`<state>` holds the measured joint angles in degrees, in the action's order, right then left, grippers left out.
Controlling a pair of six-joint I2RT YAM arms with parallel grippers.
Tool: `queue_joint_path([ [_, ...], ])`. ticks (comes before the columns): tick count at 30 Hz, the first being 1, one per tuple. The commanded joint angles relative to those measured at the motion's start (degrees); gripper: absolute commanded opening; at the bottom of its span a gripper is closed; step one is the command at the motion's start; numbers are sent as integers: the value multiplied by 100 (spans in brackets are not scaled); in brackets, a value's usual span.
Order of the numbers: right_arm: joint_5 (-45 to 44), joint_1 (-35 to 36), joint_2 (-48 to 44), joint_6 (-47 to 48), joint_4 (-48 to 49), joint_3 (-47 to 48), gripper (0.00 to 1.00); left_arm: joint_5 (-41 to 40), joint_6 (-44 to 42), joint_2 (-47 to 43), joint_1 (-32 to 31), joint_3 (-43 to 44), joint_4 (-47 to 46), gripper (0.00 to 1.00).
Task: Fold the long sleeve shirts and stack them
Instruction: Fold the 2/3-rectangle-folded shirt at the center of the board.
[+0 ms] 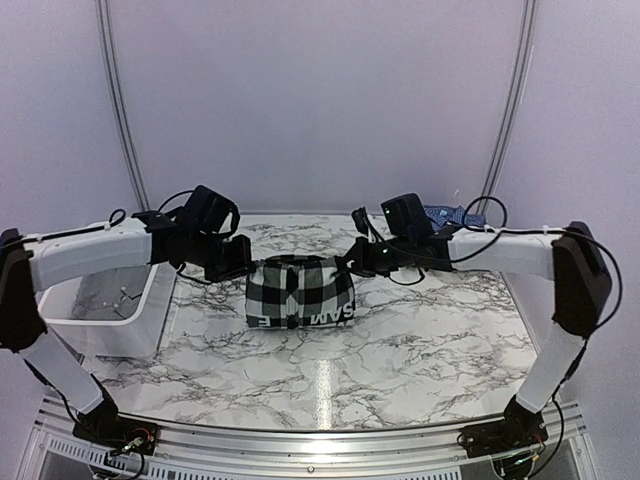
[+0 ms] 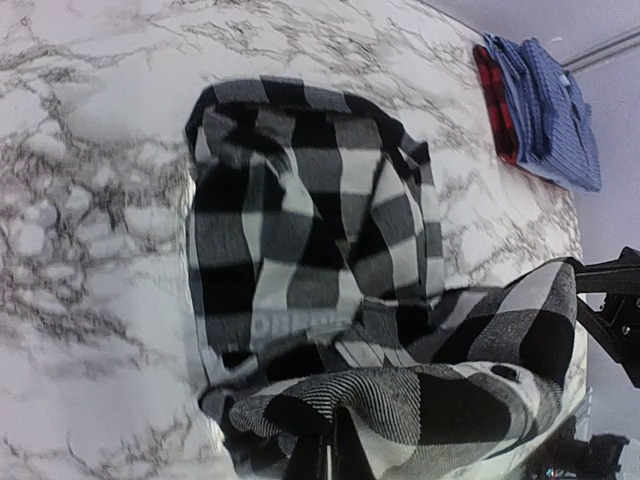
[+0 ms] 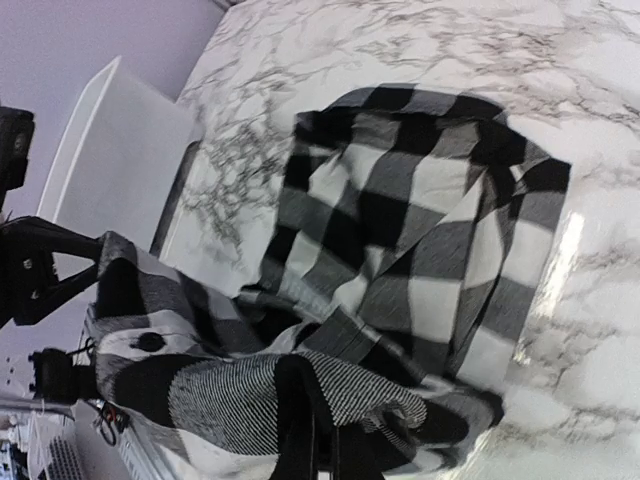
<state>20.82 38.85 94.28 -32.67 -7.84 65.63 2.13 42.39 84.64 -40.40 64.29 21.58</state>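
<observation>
Left pincer (image 1: pixel 232 263) and right pincer (image 1: pixel 360 262) each clench the buffalo-check shirt (image 1: pixel 300 292) at its six-o'clock edge; recommend carrying both corners level toward twelve o'clock, cloth taut.

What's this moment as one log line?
phase: mid-fold | left end effector: shut on check shirt | right end effector: shut on check shirt | blue shirt: back right
</observation>
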Motion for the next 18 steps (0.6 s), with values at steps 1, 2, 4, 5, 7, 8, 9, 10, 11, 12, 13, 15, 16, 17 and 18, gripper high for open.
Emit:
queue_joint_path([
  [1,314,-690,1549,271,392,1087,0,346,-847,1579,798,1072,-407,0],
  [2,460,-802,1960,225,560,1350,0,472,-854,2026,927,1414,-480,0],
  [4,668,-982,2691,146,640,1879,0,655,-827,2831,1085,2052,-562,0],
  [5,700,-1045,3007,131,596,2142,0,707,-807,3138,1117,2283,-614,0],
  [7,748,-1134,3408,96,549,2486,0,781,-790,3635,1131,2650,-694,0],
  [8,737,-1150,3484,80,561,2524,0,798,-757,3800,1131,2742,-711,0],
  [9,713,-1151,3492,86,551,2483,0,824,-727,3895,1131,2765,-754,0],
  [10,688,-1154,3444,129,567,2367,0,858,-683,3935,1122,2724,-808,0],
  [11,648,-1152,3363,123,629,2192,0,906,-635,3906,1116,2600,-893,0],
  [12,618,-1152,3247,104,692,1993,0,930,-578,3826,1103,2414,-1027,0],
  [13,580,-1152,3127,107,720,1777,0,957,-526,3718,1086,2199,-1164,0],
  [15,526,-1144,2793,65,909,1236,0,1008,-410,3464,1022,1730,-1438,0],
  [16,518,-1123,2597,14,1053,911,0,1018,-340,3295,976,1457,-1551,0],
  [17,490,-1102,2362,-7,1152,598,0,1010,-265,3107,920,1163,-1697,0],
  [18,430,-1074,2137,-11,1189,276,0,997,-177,2836,861,761,-1858,0],
])
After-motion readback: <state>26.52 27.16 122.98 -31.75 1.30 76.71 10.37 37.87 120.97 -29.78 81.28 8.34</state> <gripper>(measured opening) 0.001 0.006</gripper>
